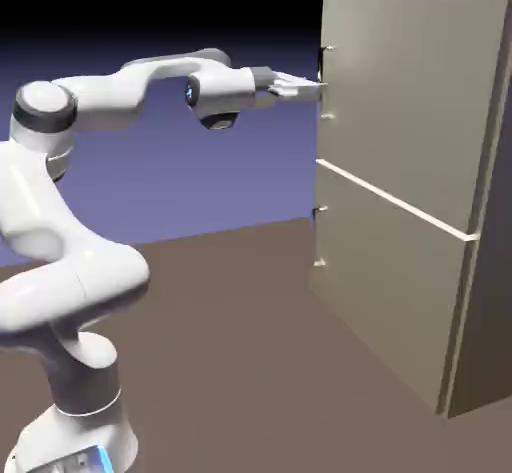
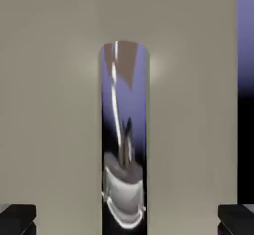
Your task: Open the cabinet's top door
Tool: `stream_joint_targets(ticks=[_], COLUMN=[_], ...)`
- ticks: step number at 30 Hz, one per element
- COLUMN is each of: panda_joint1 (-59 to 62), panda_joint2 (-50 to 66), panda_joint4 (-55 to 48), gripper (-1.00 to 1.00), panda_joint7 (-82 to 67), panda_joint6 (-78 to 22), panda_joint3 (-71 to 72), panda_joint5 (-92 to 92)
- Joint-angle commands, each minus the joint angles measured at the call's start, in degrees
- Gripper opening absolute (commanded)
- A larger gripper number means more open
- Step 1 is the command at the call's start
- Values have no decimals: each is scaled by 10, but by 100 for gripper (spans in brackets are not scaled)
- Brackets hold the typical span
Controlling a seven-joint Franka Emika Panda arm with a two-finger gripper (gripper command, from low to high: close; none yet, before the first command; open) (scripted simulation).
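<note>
The cabinet (image 1: 410, 191) is seen standing on the brown counter (image 1: 250, 361) at the exterior view's right, a tall beige box w/ two flat front panels split by a pale seam (image 1: 390, 199). The top door (image 1: 400, 91) is the upper panel; it is seen flush w/ the cabinet front, i.e. shut. Its small vertical bar handle (image 1: 326, 83) is mounted by the door's left edge in the ext. view, near the top.

The white arm (image 1: 70, 211) is extended level from lower left, and the pincer (image 1: 312, 88) is held right at the handle, approx. at its mid height. Actual contact cannot be told from the ext. view.

In the hand view the frame is filled by the beige door panel (image 2: 54, 105). The handle (image 2: 124, 134) is shown as a shiny upright bar at centre, w/ reflections on it. The two dark fingertips (image 2: 17, 219) are seen at the bottom corners, wide apart, one on each side of the bar and not touching it. The pincer is thus spread fully, w/ nothing clamped.
</note>
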State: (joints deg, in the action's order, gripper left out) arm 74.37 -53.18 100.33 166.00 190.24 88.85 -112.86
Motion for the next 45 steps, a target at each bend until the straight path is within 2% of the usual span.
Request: stream_joint_targets(ticks=[1, 5, 20, 30, 36, 43, 45], panda_joint1=[0, -42, -223, -266, -326, -346, -319], panda_joint2=[0, -56, -313, -466, -469, -452, -458], panda_joint4=[0, 50, 358, 540, 638, 688, 696], gripper=[-100, -100, -100, -100, -100, -100, -100], panda_joint7=[0, 0, -12, -3, -68, -122, -124], panda_joint6=[0, -68, -423, -673, -788, -886, -931], panda_joint3=[0, -62, -278, -391, -513, -658, -687], panda_joint5=[0, -42, -158, -156, -83, 28, 41])
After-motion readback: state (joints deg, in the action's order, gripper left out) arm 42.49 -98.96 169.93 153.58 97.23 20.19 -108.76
